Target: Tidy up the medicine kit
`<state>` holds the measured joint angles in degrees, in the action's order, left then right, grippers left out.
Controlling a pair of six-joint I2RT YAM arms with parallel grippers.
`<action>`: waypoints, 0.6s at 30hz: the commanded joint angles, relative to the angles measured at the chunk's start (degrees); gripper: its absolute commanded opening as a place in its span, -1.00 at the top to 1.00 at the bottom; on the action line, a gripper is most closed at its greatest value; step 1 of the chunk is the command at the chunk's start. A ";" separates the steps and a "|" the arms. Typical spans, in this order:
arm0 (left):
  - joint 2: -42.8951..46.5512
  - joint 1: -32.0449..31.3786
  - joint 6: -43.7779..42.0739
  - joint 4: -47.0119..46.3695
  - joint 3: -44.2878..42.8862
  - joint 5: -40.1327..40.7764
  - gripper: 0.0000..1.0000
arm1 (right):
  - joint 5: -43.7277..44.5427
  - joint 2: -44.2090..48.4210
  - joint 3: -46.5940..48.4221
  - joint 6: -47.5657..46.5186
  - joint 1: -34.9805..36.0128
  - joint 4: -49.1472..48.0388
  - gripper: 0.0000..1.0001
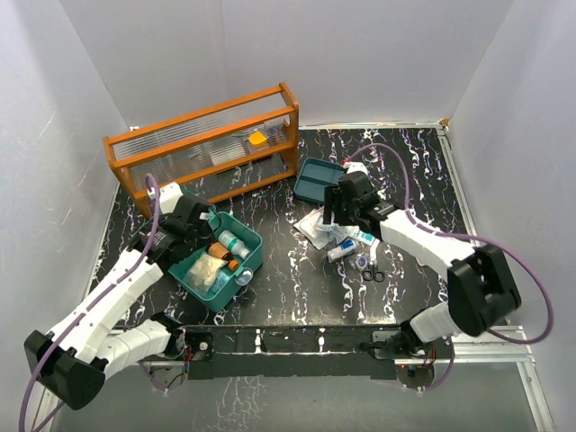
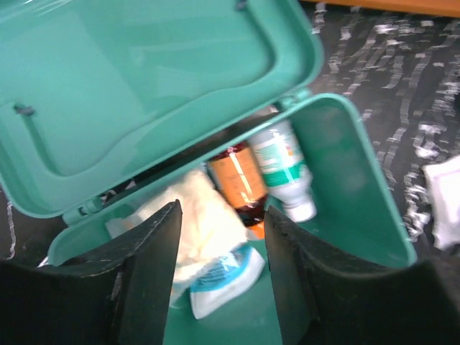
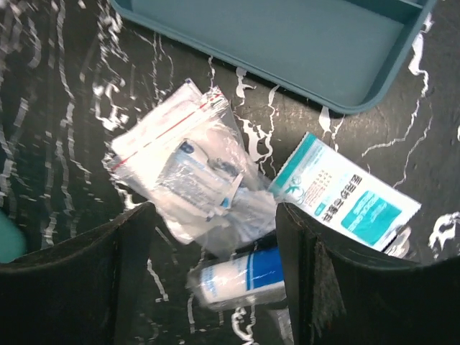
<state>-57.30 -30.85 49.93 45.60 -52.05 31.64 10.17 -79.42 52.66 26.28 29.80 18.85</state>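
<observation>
Progress: I'd say partway; some items are packed, a pile is still out, and the lid is up.
Left jaws: parted, holding nothing, hanging over the open box.
Right jaws: spread wide, empty, over the loose pile.
Scissors point(image 1: 373, 273): one pair, loose on the surface point(image 1: 297, 283).
Medicine kit point(image 2: 359, 201): one, near left of the surface, lid point(image 2: 144, 86) raised.
Packed: four I can count: one amber bottle point(image 2: 241, 180), one white bottle point(image 2: 284, 169), one cream gauze pack point(image 2: 201, 208), one blue-and-white sachet point(image 2: 223, 277).
Loose pile: one zip bag point(image 3: 187, 165), one blue roll point(image 3: 241, 277), one teal-printed sachet point(image 3: 345, 198); smaller bits too small to count.
Tray insert point(image 1: 315, 183): one, bare, out of the box, just beyond the pile.
Wooden rack point(image 1: 202, 144): one, far back.
Left to do: pile in, tray seated, lid shut.
</observation>
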 commanded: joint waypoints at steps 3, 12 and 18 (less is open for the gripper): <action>3.25 0.08 -10.51 -4.00 -5.68 -15.64 -0.10 | -12.43 -7.66 6.65 -13.61 -6.22 2.71 -0.42; 2.61 0.03 -14.63 -14.85 -7.99 -37.86 -0.39 | -27.87 -9.02 5.77 -13.30 -10.51 -1.81 -0.52; 2.78 0.04 -14.69 -15.80 -11.47 -38.85 -0.45 | -32.59 -9.37 1.74 -11.01 -13.34 -6.45 -0.56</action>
<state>-55.70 -30.87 36.51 32.51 -60.18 -2.72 -17.41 -88.75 55.57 14.76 18.20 17.72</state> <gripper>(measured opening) 0.718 0.784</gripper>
